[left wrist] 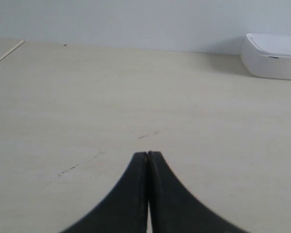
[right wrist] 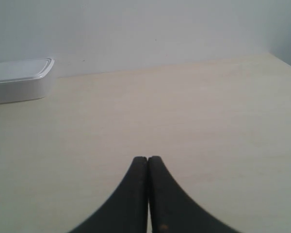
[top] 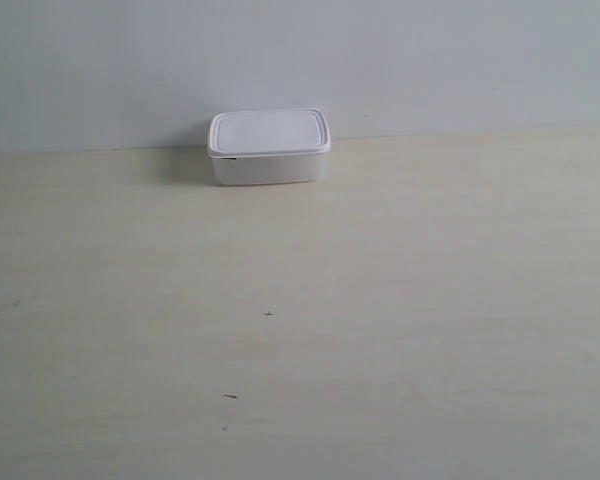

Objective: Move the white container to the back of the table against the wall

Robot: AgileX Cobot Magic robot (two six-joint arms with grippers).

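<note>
In the left wrist view the white container (left wrist: 274, 60) runs off the picture's edge, so only one end shows. The right wrist view cuts it the same way. Its lid (top: 269, 131) hides the inside. In the exterior view its rear side is hidden, and whether it touches the wall (top: 430, 60) cannot be told. A dark speck (top: 230, 157) under the lid's rim and the dark marks (top: 269, 314) on the counter (top: 430, 330) are too small to identify. Of the left hand (left wrist: 148, 154) and right hand (right wrist: 148, 158), only the fingertips show, pressed together.
</note>
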